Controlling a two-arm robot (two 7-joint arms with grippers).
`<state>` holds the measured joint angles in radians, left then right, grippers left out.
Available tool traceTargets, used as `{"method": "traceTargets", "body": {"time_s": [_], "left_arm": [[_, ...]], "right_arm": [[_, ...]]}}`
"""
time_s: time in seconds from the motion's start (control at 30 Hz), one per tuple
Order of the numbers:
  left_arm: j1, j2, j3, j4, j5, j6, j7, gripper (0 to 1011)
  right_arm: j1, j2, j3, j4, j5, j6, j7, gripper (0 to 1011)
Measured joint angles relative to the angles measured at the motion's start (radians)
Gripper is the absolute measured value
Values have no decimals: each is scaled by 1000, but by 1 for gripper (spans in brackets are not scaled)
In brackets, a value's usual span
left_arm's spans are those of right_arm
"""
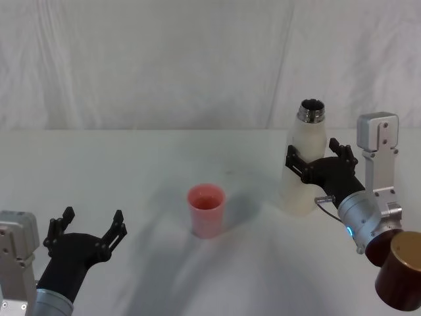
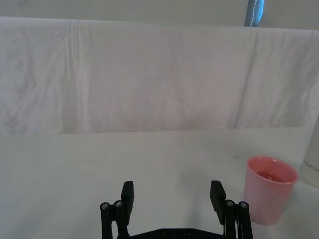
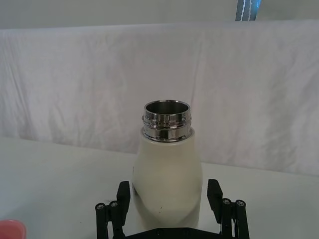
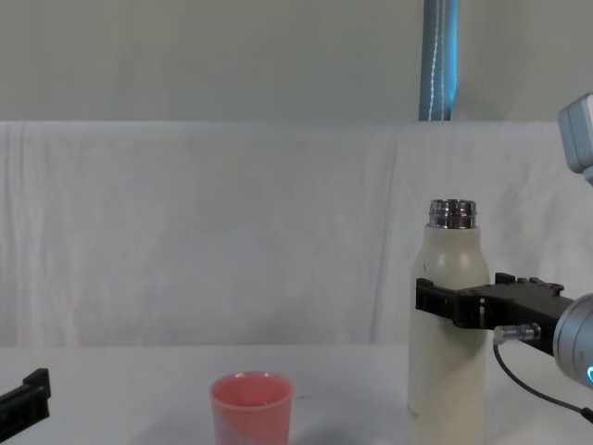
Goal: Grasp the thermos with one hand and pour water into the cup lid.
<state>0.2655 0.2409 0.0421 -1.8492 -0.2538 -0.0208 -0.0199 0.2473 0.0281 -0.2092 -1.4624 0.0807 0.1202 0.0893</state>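
Head view: tall cream-white matte thermos (image 1: pixel 304 164) with bare threaded steel neck stands upright on the white-draped table (image 1: pixel 131 171), on the robot's right. Right gripper (image 1: pixel 320 160) straddles its mid-body, one finger on either side. Small pink plastic cup lid (image 1: pixel 206 209) sits upright near table centre, well apart from the thermos and to its left. Left gripper (image 1: pixel 89 227) rests low at the near left, fingers spread, holding nothing; probably parked, since one arm does the pour.

Left wrist view: left gripper (image 2: pixel 172 195) gapes over bare table; cup lid (image 2: pixel 270 189) is off to one side, mouth up.

Right wrist view: thermos (image 3: pixel 167 177) fills the gap of the right gripper (image 3: pixel 168 195). One finger looks flush against the wall; the other shows a sliver of space. Judgement: still open around the thermos, not a confirmed clamp.

Chest view: right gripper (image 4: pixel 450 298) crosses the thermos (image 4: pixel 449 334) around mid-height, base on the table. A mid-body hold likely keeps the bottle balanced for tilting. Cup lid (image 4: pixel 251 406) waits to the left.
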Motion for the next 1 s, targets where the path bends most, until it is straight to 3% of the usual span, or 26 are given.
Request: {"method": "traceTargets", "body": {"time_s": [1.0], "left_arm": [[0,0,0,0,0,0,0,1001]], "right_arm": [[27,-31,6,55,-24,-6,0,1001]]}}
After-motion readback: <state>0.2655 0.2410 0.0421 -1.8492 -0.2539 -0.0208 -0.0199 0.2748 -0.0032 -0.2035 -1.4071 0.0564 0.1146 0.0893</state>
